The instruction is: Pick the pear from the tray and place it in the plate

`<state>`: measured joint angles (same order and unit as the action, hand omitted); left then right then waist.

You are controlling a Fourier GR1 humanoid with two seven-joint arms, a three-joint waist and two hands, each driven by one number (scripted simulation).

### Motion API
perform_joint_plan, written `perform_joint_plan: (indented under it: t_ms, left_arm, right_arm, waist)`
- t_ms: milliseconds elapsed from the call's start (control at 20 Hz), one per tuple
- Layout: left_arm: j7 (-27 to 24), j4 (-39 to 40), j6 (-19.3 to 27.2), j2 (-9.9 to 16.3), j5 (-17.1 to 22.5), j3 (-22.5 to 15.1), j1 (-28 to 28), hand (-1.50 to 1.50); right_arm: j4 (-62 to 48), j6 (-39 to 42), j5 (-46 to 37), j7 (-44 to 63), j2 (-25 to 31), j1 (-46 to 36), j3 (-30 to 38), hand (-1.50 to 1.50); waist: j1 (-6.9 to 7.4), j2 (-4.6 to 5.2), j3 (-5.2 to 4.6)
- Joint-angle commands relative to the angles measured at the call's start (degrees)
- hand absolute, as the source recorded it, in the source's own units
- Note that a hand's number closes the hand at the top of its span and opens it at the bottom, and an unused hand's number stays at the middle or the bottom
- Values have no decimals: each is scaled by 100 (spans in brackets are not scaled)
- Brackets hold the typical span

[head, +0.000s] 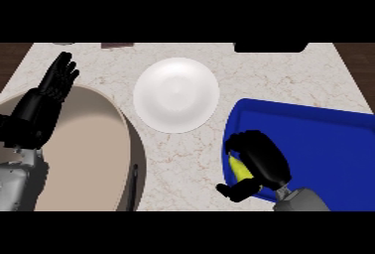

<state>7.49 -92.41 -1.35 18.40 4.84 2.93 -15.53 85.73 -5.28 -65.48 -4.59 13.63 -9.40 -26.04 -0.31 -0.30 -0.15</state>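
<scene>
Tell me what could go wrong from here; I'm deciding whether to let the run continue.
The right hand curls round the yellow pear at the blue tray's left rim, so the lift might catch that rim. Most of the pear is hidden, so how well it sits in the fingers is unclear. The white plate looks shallow; the pear may roll.

From my station the counter [307,74] reads evenly and softly lit with no single strong source I can pick out, and the white plate [176,95], up and to the left of the right hand [258,161], is the brightest thing in view, nearly washed out with only faint shading across its middle. The blue tray [322,149] under and to the right of that hand shows flat colour without glare, and a thin dark shadow hugs its rim just left of the fingers. Both black hands, including the left hand [53,87] far over at the left, come through so dark that I lose surface detail, and edges everywhere look slightly soft.
</scene>
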Motion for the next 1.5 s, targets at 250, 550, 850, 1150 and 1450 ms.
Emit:
perform_joint_plan:
  t_ms: [250, 550, 850, 1150, 1450]
  left_arm:
    - [16, -40, 241, 205, -66, 402, 441, 0]
    - [-81, -132, 64, 166, 63, 334, 537, 0]
    - [-64, -164, -27, 33, 65, 92, 289, 0]
    - [-41, -10, -57, 10, 8, 24, 76, 0]
    - [-39, 15, -186, 70, 44, 25, -108, 0]
  right_arm:
    - [-243, -523, -372, 3706, -648, 1874, 1916, 150]
    - [1117, -1059, -1252, 5818, -1347, 2491, 1065, 150]
    - [2478, -1005, -2573, 7372, -1359, 1895, -740, 150]
    - [2746, -399, -3092, 8713, -1360, 741, -2001, 150]
    - [2061, -131, -2639, 8973, -1359, -581, -1618, 150]
  waist:
    - [-1049, -152, -43]
    - [-521, -115, -34]
    - [-159, -71, -19]
    - [75, 9, -4]
    - [263, 64, 3]
